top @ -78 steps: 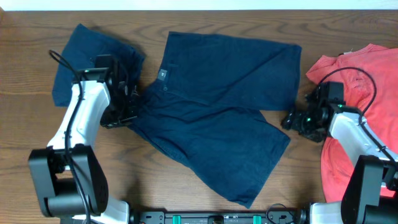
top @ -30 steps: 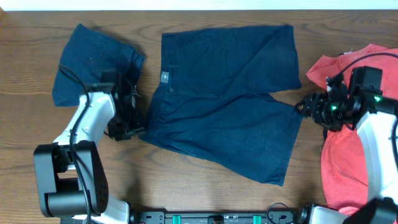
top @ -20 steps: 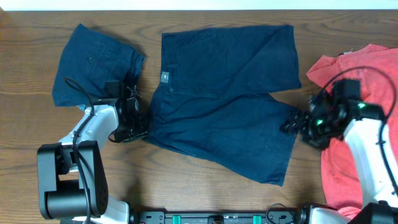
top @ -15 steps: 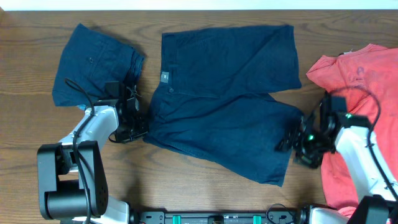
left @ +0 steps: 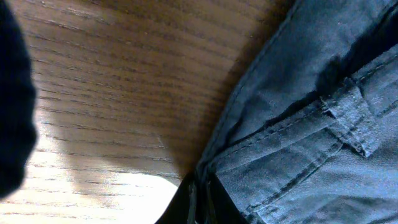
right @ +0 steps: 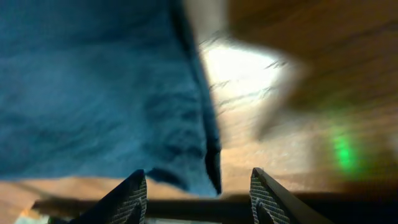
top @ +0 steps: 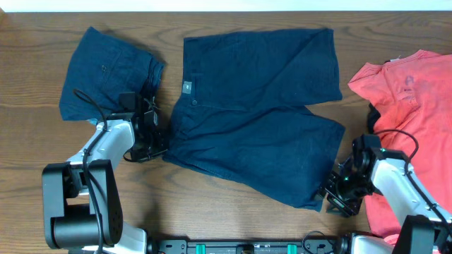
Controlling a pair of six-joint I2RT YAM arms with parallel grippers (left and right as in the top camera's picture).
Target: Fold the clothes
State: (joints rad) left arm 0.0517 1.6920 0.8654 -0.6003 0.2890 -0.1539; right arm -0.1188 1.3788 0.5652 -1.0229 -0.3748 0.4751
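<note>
Navy shorts (top: pixel 254 120) are awaiting folding — right pincer (right: pixel 198 190), wide and empty, is arriving at the hem (right: pixel 208 155); left pincer (top: pixel 159 144) is still clamping the waistband (top: pixel 185 85).

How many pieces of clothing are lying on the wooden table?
3: a folded dark navy-blue garment at the far left, dark navy-blue cloth shorts spread in the middle, and a coral-red T-shirt at the right edge, partly out of view.

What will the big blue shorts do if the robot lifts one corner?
Probably flop: the shorts lie flat with soft creases, so the rest would likely droop. Pushed, they would likely bunch rather than slide whole, as the wrinkled waistband hints.
</note>
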